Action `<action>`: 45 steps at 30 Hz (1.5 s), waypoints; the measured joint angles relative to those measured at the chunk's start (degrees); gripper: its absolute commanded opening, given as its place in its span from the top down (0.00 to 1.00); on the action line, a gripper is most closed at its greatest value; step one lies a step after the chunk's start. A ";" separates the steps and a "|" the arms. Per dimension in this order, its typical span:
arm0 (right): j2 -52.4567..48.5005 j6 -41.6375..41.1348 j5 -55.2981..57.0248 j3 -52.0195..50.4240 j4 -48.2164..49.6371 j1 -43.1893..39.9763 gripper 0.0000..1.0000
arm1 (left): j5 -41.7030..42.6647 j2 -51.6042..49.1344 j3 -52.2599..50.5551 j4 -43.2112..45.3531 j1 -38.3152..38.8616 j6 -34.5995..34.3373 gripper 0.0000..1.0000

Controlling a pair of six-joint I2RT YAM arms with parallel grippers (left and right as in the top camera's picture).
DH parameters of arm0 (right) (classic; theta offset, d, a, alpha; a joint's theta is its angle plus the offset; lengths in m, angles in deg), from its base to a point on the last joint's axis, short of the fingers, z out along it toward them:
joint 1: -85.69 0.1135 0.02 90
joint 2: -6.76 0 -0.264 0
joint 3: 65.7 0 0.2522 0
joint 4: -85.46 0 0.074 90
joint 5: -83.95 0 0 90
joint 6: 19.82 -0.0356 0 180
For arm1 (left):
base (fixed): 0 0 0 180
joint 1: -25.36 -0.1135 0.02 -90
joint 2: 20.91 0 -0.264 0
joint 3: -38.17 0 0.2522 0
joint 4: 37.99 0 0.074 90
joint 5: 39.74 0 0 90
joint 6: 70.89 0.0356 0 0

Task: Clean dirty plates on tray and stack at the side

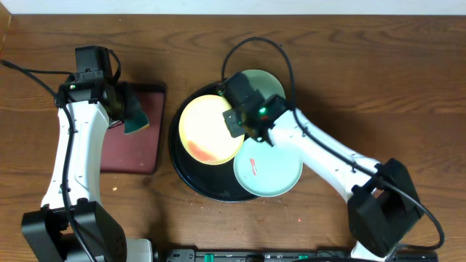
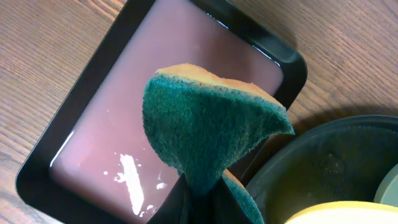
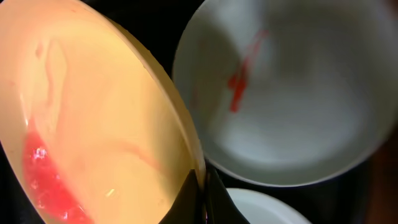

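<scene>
- Brown wood table [image 1: 408, 87] lies under everything in my top camera.
- Far left, my left gripper [image 2: 202, 202] is squeezed tight on a green and yellow sponge [image 2: 211, 124]. The sponge hangs over a small maroon tray [image 2: 99, 124] that looks wet and shiny.
- Just beside it, to the right, is the big black tray [image 1: 191, 182].
- The yellow plate [image 1: 207, 127] is on the left side of the black tray, so it is the plate closest to the sponge. It has a red mess on its lower part.
- My right gripper [image 3: 200, 196] is pinched shut on the yellow plate's right edge.
- One aqua plate [image 1: 271, 171] with a small red mark lies at the lower right of the black tray. Another aqua plate [image 1: 271, 78] peeks out behind my right arm.
- I think the sponge must go to the right to reach the yellow plate. My left arm is nearer its dirty side, while my right one holds it.
</scene>
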 measured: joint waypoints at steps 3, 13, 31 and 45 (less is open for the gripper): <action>0.74 2.32 10.10 0.00 0.28 3.91 0.99 | 0.00 0.00 -0.17 0.04 0.00 0.00 0.93; 1.77 11.28 37.44 0.04 5.57 14.16 0.99 | -0.24 0.00 -0.31 0.04 0.00 0.00 0.92; 1.86 17.00 53.46 0.04 8.24 16.35 0.99 | -1.09 0.00 -0.42 1.36 0.00 0.00 0.93; 1.88 19.10 57.09 0.04 9.11 18.40 0.99 | -1.14 0.00 -0.44 1.29 0.00 0.13 0.93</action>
